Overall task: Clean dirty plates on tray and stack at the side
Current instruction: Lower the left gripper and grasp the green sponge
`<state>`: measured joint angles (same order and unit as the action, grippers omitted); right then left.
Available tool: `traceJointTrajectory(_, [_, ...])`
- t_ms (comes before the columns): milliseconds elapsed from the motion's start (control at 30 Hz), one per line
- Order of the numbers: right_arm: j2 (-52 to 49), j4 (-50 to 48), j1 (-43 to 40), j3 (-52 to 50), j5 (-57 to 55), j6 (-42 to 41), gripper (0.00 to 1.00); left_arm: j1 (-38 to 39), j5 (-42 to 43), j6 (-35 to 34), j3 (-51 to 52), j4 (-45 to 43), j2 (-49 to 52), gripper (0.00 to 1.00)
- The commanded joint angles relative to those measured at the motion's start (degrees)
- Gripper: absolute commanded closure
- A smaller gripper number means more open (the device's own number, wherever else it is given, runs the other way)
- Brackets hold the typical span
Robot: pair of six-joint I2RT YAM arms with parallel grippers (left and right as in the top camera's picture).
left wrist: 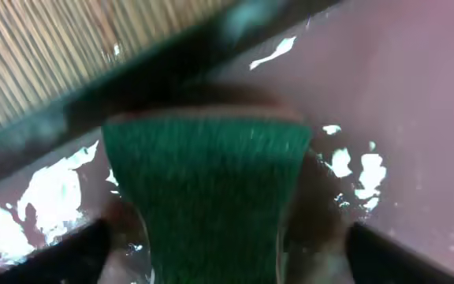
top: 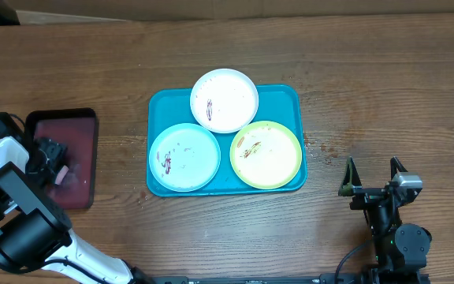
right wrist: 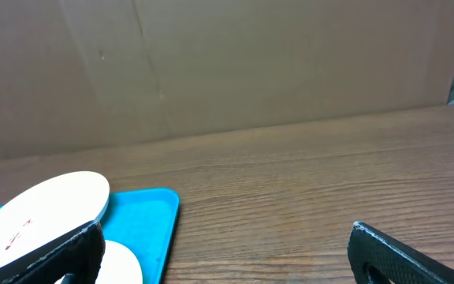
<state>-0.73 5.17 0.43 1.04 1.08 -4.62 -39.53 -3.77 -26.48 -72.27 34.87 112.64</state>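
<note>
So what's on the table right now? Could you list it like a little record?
tray: turquoise, mid-table, holds three plates
white plate: far edge, smeared
light blue plate: near left, smeared
yellow-green plate: near right, smeared
left tool: over maroon tray, green sponge between its fingers, grip unclear
right tool: open, empty, right of the tray

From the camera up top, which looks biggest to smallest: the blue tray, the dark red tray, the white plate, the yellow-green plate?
1. turquoise tray, clearly largest.
2. maroon tray, partly hidden by the left claw.
3. white plate and yellow-green plate look about alike, so I won't rank them.
</note>
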Motion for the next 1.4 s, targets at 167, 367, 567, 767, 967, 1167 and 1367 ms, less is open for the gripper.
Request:
traceJointTrajectory(167, [0.39,-0.33,0.26,-0.57,-0.39,0.17,0.0,-0.31,-7.06,4.74,-0.66,-1.99,0.83,0.0])
traceJointTrajectory(367, [0.39,-0.33,0.26,-0.57,-0.39,0.17,0.0,-0.31,-6.47,4.68,-0.63,-1.38,0.83,0.78])
traceJointTrajectory(567, [0.42,-0.33,0.26,-0.57,-0.39,0.17,0.0,-0.31,-4.17,4.68,-0.66,0.09,0.76,0.96])
traceJointTrajectory(767, [0.42,-0.33,0.26,-0.57,-0.39,0.17,0.0,-0.31,0.5,4.66,-2.64,1.44,-1.05,0.96])
traceJointTrajectory(967, [0.39,-0.33,0.26,-0.57,-0.39,0.17,0.0,-0.31,3.41,4.68,-5.84,4.74,-2.84,0.0])
traceJointTrajectory(1167, [0.39,-0.33,0.26,-0.57,-0.39,0.17,0.0,-0.2,3.39,4.68,-5.64,7.69,-1.97,0.05])
traceJointTrajectory(1367, [0.39,-0.33,0.26,-0.57,-0.39,0.17,0.0,-0.13,3.28,4.66,-5.44,11.19,-0.28,0.37])
